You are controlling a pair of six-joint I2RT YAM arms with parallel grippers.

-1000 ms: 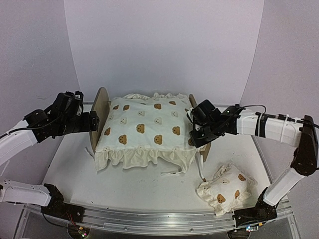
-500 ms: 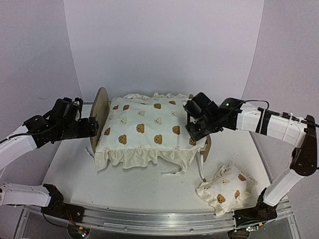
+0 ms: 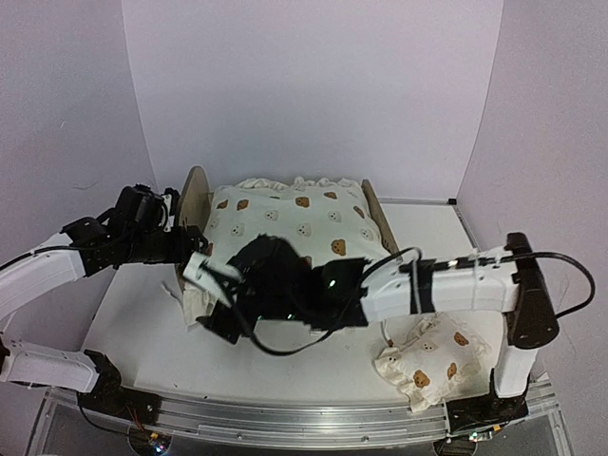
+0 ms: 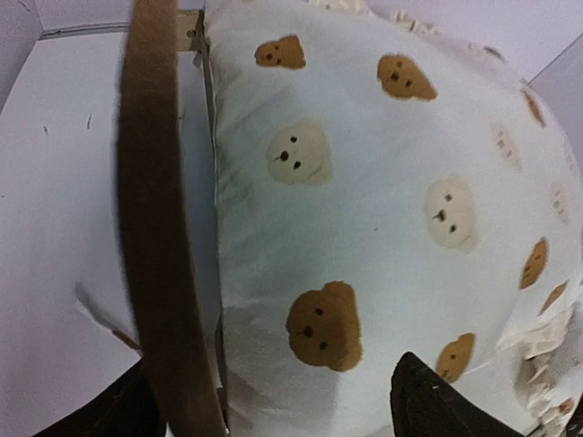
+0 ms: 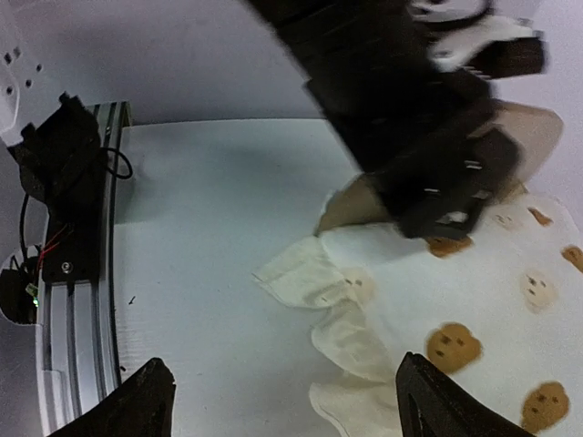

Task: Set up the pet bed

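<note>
The pet bed (image 3: pixel 193 199) stands in the middle of the bench (image 3: pixel 133 318) under a bear-print cushion (image 3: pixel 294 218). A small pillow (image 3: pixel 427 361) lies near the front right. From above, the right arm (image 3: pixel 456 285) reaches across the bed's front, hiding its near edge. Only the wrist views settle the jaws — left jaws open astride the headboard (image 4: pixel 155 228) and the cushion's edge, right jaws open, the cushion's ruffle (image 5: pixel 305 278) showing between them.

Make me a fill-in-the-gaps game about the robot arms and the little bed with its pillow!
1. The small pillow lies on the ___, beside the pet bed.
2. The arm stretched across the bed's front is the robot's ___ arm.
3. The left gripper and the right gripper are both ___.
Missing words: table, right, open.
</note>
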